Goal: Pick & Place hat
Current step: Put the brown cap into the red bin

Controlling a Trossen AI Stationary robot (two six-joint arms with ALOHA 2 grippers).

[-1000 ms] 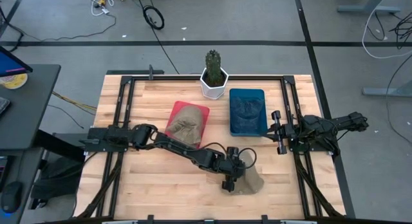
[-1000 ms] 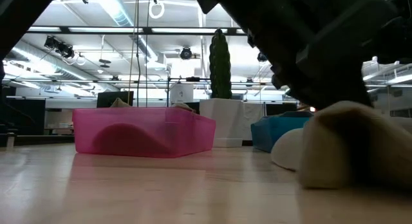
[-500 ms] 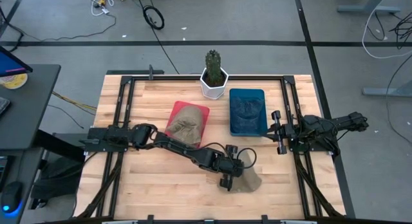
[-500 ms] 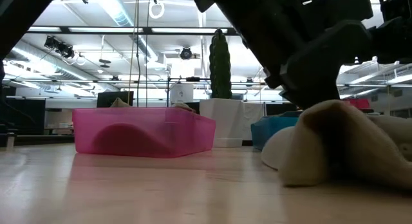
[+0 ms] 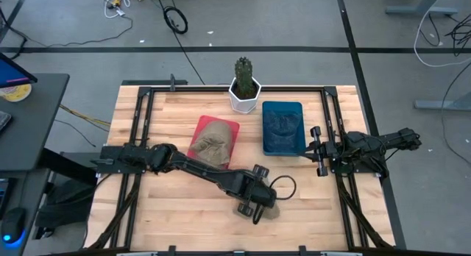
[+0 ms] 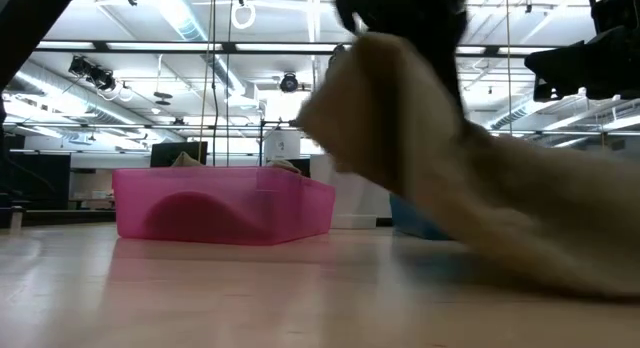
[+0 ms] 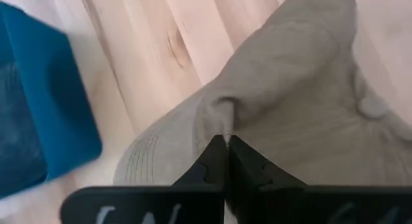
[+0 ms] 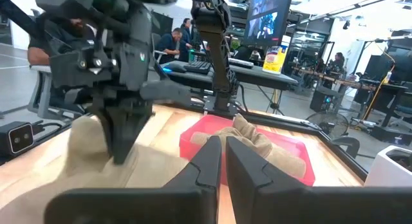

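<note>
A tan hat (image 7: 290, 89) is pulled up off the wooden table (image 5: 169, 204) by my left gripper (image 7: 226, 141), which is shut on it near the table's front middle. In the high view the gripper (image 5: 254, 203) hides the hat. The low view shows the hat (image 6: 400, 118) raised and blurred. My right gripper (image 5: 318, 151) waits shut at the table's right edge, touching nothing. A pink bin (image 5: 215, 140) holds another tan hat, and a blue bin (image 5: 283, 127) stands beside it. My left gripper pinches a raised fold of the hat's cloth (image 7: 222, 118) between its two fingertips. It comes from above, slanting down. The pinched part is lifted, and the rest of the hat (image 6: 560, 238) trails down toward the table. Whether that end rests on the table I cannot tell.
A cactus in a white pot (image 5: 244, 87) stands at the far edge behind the two bins. Black rails (image 5: 143, 138) run along the table's left and right sides. Bare wood lies at the front left.
My left gripper has shut on the hat, then risen and tipped while going a little toward the table's left edge. The hat's pinched part has been drawn up from the table and its rest trails below. In the high view the hat has gone under the gripper.
</note>
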